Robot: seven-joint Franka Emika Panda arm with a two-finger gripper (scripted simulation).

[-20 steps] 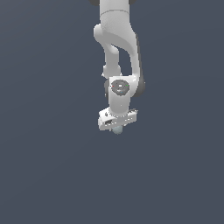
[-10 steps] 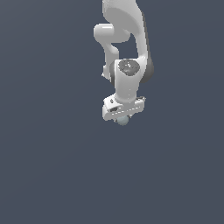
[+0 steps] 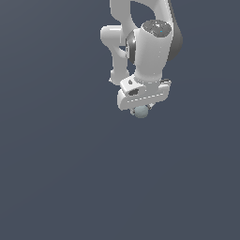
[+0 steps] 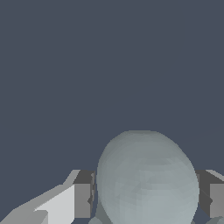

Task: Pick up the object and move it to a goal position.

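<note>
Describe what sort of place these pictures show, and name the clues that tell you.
Most likely a bare simulated test scene, not a real room: a flat, featureless dark grey-blue backdrop, a smoothly rendered white robot arm, and its gripper holding a plain pale ball.

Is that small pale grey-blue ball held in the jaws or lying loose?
Held. The small pale grey-blue ball sits between the white gripper's dark pads, off any surface.

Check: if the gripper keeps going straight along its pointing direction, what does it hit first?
Nothing visible. The gripper, shut on the ball, faces only plain dark grey background in the wrist view; whether that is a surface, and how far, can't be judged.
</note>
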